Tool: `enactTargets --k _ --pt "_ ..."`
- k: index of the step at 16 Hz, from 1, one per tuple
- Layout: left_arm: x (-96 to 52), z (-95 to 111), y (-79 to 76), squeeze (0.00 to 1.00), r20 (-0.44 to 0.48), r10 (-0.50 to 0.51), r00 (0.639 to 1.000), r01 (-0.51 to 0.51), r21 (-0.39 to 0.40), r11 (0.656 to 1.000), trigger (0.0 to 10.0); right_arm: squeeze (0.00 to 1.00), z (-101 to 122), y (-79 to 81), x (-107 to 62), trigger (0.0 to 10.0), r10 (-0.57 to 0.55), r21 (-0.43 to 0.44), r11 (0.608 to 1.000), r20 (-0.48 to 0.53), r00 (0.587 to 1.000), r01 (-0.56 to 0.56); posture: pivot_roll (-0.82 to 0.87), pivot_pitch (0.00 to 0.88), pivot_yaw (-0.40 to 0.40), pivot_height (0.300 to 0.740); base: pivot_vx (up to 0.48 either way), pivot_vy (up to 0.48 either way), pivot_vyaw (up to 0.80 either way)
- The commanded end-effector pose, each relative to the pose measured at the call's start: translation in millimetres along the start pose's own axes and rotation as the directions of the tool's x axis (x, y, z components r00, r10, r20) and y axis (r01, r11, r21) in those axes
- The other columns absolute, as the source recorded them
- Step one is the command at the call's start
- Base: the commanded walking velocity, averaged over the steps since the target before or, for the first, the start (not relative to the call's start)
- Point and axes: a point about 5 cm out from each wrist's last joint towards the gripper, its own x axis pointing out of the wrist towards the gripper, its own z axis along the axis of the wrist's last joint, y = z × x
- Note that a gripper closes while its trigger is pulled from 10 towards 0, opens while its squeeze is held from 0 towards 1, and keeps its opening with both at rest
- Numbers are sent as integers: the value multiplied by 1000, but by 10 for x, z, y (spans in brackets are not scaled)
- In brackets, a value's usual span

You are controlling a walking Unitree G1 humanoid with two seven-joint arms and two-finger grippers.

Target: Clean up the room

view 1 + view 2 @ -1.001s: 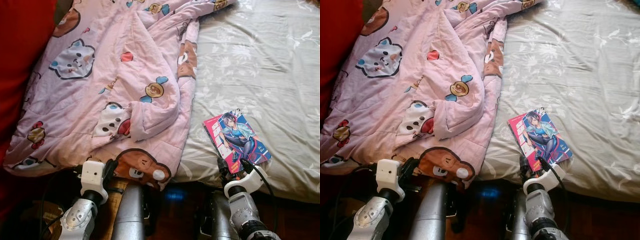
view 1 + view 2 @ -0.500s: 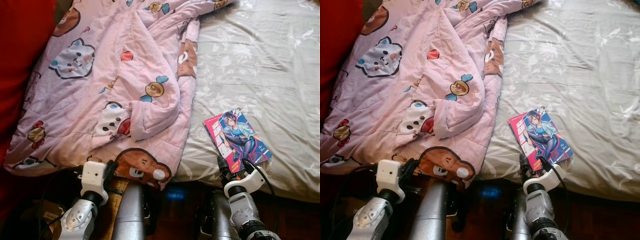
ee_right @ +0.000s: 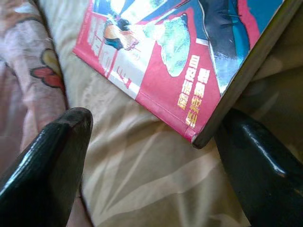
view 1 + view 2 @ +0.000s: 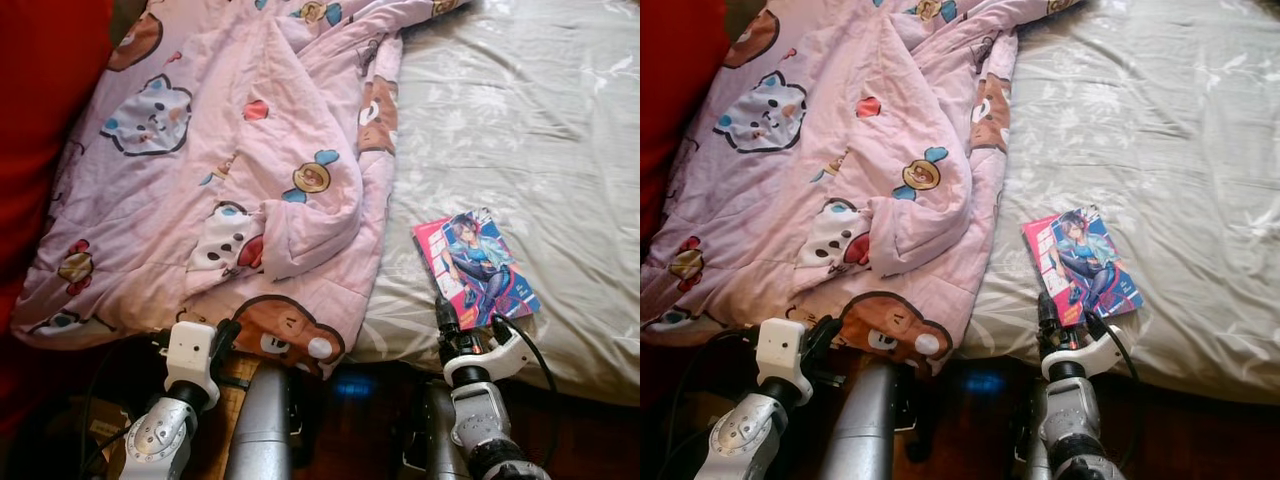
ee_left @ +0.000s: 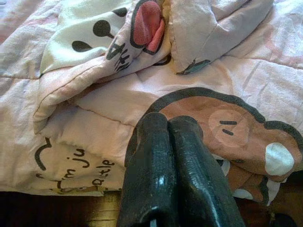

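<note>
**Right gripper closes in on the comic**

Since a second ago our right gripper (image 3: 156, 156) has edged up to the comic book (image 4: 476, 268), fingers spread wide around its near corner. Glossy red-and-blue cover, flat on the grey sheet (image 4: 520, 120). Our left gripper (image 5: 170, 161), pressed shut, hovers by the pink quilt (image 4: 230, 170).

A thin book (image 4: 476, 268) lies flat and closed in the lower right part of the frame, on the grey bed sheet (image 4: 530, 120) with a pale leaf pattern. Its glossy cover is red and blue and shows a drawn figure with dark hair. The book is turned a little, with its spine toward the left and one corner near the front edge of the bed.

A pink blanket (image 4: 230, 170) with cartoon bears and other animal faces fills the left half of the frame. It is crumpled and folded over itself, and its lower edge hangs over the front of the bed. The book lies just beside its right edge, not touching.
</note>
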Motion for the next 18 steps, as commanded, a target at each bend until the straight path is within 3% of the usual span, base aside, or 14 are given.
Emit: enactTargets --k 1,6,13,18 --pt "-100 -138 34 0 -66 9 998 -8 11 1000 10000 0 -61 -117 -118 10000 -41 34 999 9 999 41 213 412 94 627 0 0 0" --pt "-136 -155 10 0 -74 6 997 -5 14 1000 10000 0 -44 -231 -162 10000 -122 128 985 15 992 119 219 427 95 627 0 0 0" --pt "-242 -139 22 0 -88 -4 996 8 36 999 10000 0 -46 -265 -175 10000 -115 184 976 -5 993 114 262 461 124 627 0 0 0" --pt "-339 -127 99 0 -104 11 995 -6 55 998 10000 0 -41 -133 -110 10000 12 236 972 22 1000 -17 286 486 146 627 0 0 0"
